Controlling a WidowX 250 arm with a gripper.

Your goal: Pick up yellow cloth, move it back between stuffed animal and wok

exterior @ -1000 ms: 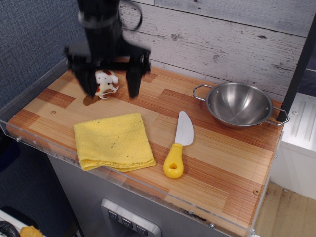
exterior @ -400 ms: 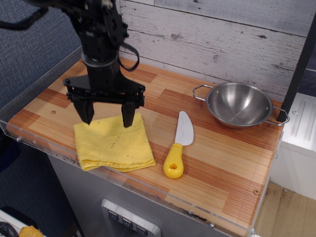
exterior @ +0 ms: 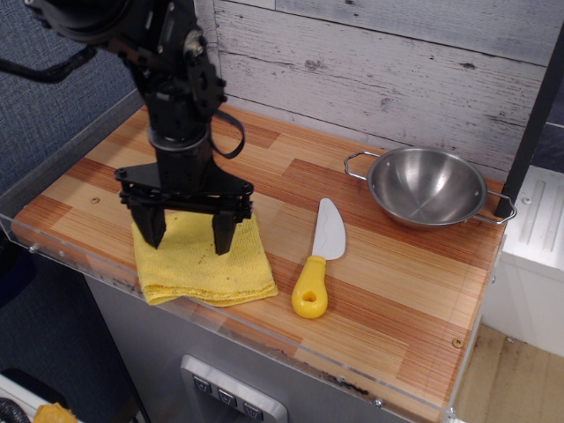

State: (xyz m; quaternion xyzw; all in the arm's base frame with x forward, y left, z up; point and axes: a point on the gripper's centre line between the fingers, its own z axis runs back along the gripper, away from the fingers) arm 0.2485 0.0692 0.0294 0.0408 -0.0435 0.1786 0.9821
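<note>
- Since the earlier frames the gripper [exterior: 186, 233] has swung forward from the back left of the counter and dropped lower, so that its spread fingers now stand over the yellow cloth [exterior: 203, 260]; nothing else on the counter has shifted.
- Wood-patterned counter [exterior: 397, 273]: its front edge is the biggest hazard. The cloth lies at the front left, its near border just beside that edge, so a push or drag toward the front could slide it off.
- Wok [exterior: 426, 187]: it sits well apart at the back right, marking one side of the target gap. I judge that a carried cloth hanging loose could brush its near loop handle and nudge the pan.
- Gripper: its jaws are open and hold nothing, fingertips near or just touching the terry surface; I cannot tell which. Closing too high would pinch only the top fold, and the cloth might unfold or slip out mid-lift.
- Yellow-handled knife [exterior: 318, 258]: it lies just right of the cloth, apart from it. A trailing corner could catch the blade and drag it along.
- Stuffed animal: hidden behind the arm now, so its spot cannot be confirmed. It is light, so a low sweep backward could knock it over.
</note>
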